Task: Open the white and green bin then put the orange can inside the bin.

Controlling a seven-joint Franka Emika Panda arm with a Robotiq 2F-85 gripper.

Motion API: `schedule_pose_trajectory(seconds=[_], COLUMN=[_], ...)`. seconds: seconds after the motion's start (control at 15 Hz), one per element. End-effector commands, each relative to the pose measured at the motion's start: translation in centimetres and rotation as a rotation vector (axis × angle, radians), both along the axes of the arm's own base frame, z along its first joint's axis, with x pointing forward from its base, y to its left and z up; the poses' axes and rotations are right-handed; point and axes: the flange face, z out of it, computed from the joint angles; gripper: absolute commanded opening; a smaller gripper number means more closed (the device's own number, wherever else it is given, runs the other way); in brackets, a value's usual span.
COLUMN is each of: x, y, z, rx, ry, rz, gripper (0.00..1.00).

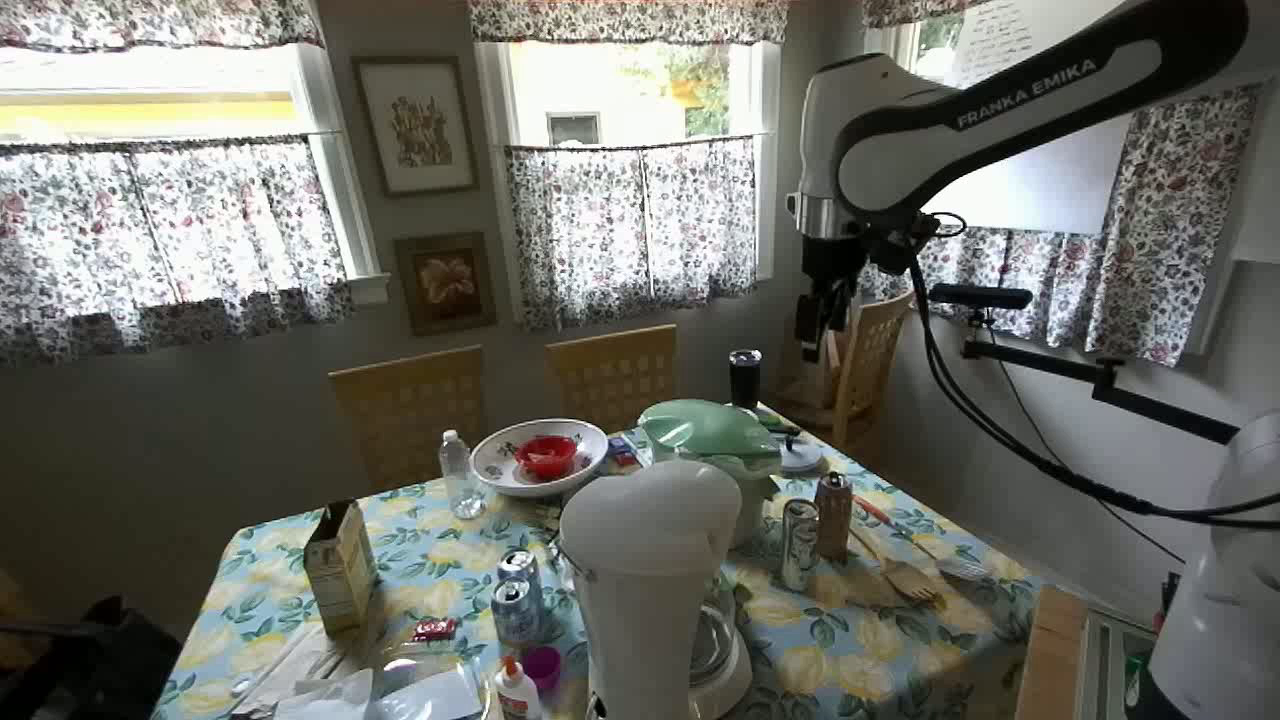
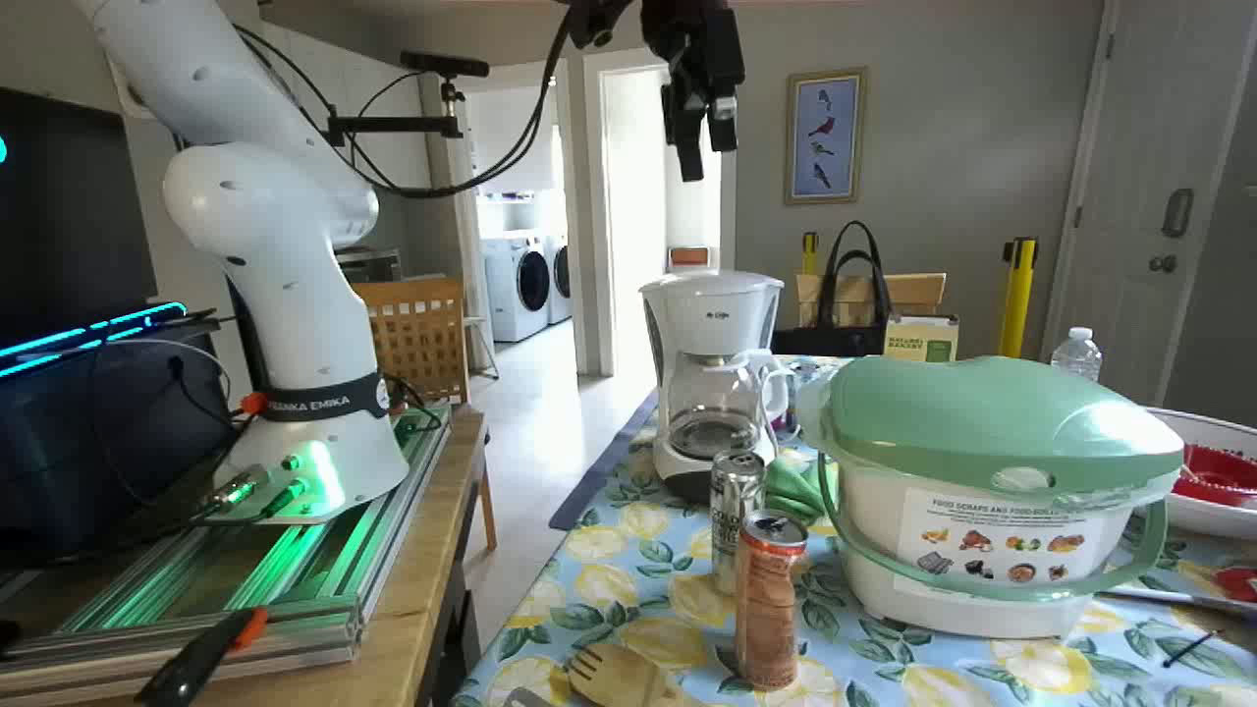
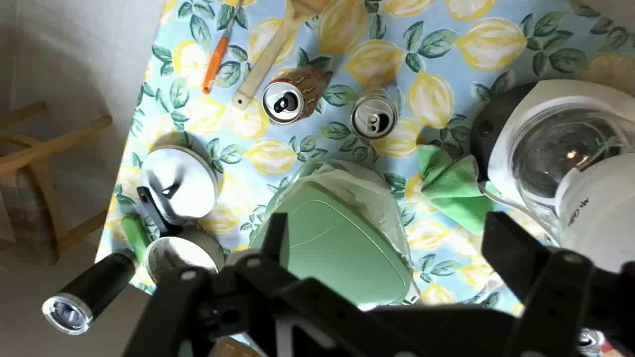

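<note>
The white and green bin stands on the table, with its pale green lid [image 1: 705, 425] [image 2: 992, 412] [image 3: 337, 243] down over the opening. A clear bag liner sticks out along the rim. I cannot tell if the lid is latched. The orange can [image 1: 834, 520] [image 2: 768, 609] [image 3: 302, 94] stands upright beside the bin, its top opened. A silver can [image 1: 799, 545] [image 2: 732, 511] [image 3: 374, 116] stands close to it. My gripper [image 1: 820, 338] [image 2: 707, 152] [image 3: 387, 221] is open and empty, high above the table, fingers pointing down. The wrist view shows the lid below and between the fingers.
A white coffee maker [image 1: 650, 540] [image 2: 712, 319] [image 3: 595, 208] stands near the bin, with a green cloth [image 3: 449, 186] between. A wooden fork [image 1: 905, 578] [image 3: 263, 64], an orange-handled tool [image 3: 216, 64], a white pot lid [image 3: 181, 181] and a black tumbler [image 1: 744, 380] [image 3: 89, 292] are around.
</note>
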Motion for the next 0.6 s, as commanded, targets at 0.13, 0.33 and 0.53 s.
schedule_pose_trajectory(seconds=[0.13,0.33,0.53], x=[0.0,0.0,0.5], y=[0.0,0.0,-1.9], z=[0.1,0.1,-0.2], rx=[0.0,0.0,0.007], ry=[0.001,0.001,0.004], rz=[0.0,0.0,-0.043], gripper=[1.0,1.0,1.0])
